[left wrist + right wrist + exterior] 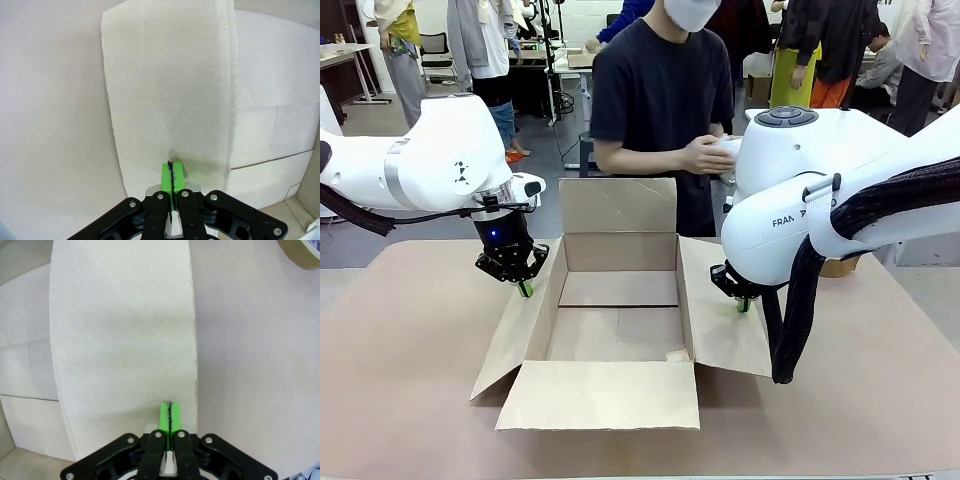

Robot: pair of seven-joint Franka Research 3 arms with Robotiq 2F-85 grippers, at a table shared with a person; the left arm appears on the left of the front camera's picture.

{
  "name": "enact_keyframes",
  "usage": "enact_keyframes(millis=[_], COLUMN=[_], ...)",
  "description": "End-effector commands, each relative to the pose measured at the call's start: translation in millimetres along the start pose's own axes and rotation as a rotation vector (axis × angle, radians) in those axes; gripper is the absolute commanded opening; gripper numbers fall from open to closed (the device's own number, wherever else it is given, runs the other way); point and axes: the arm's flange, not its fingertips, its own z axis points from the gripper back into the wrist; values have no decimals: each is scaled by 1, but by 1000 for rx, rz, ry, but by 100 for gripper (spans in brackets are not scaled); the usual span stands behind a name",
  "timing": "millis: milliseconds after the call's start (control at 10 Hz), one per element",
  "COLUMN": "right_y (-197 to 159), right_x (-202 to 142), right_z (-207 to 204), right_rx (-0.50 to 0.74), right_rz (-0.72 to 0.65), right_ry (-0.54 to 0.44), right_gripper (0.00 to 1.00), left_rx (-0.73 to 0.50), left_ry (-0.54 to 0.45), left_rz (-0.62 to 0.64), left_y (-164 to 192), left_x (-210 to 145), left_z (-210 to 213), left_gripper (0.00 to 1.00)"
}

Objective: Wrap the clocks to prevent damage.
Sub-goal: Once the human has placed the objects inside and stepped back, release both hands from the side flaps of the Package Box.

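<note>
An open cardboard box [620, 250] stands mid-table with its flaps spread outward and nothing inside. My left gripper [525, 290] is shut, its green tips resting on the box's left flap [518, 335]. The left wrist view has the closed pads [172, 170] touching that flap [170, 90]. My right gripper [744, 305] is shut too, tips down on the right flap [720, 325]; the right wrist view shows the shut gripper [170, 412] against the flap [125, 340]. Across the table a person holds a white object [725, 150] in both hands, partly hidden behind my right arm. No clock is recognisable.
A roll of brown tape [305, 252] lies on the table beyond the right flap and appears behind my right arm as the tape roll [838, 266]. The front flap [605, 395] lies flat toward the near edge. Brown tabletop [400, 380] spreads on both sides.
</note>
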Motion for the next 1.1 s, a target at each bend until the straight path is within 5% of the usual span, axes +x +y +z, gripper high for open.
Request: enact_keyframes(millis=[0, 1000], right_y=[0, 0], right_x=[-1, -1], right_z=[0, 0], right_rx=[-4, -4], right_rz=[2, 2], right_ry=[3, 3], right_gripper=[1, 1], left_rx=[25, 25], left_ry=[2, 2], left_rz=[7, 7], left_y=[0, 0], left_x=[-1, -1], left_z=[-1, -1], left_gripper=[0, 0])
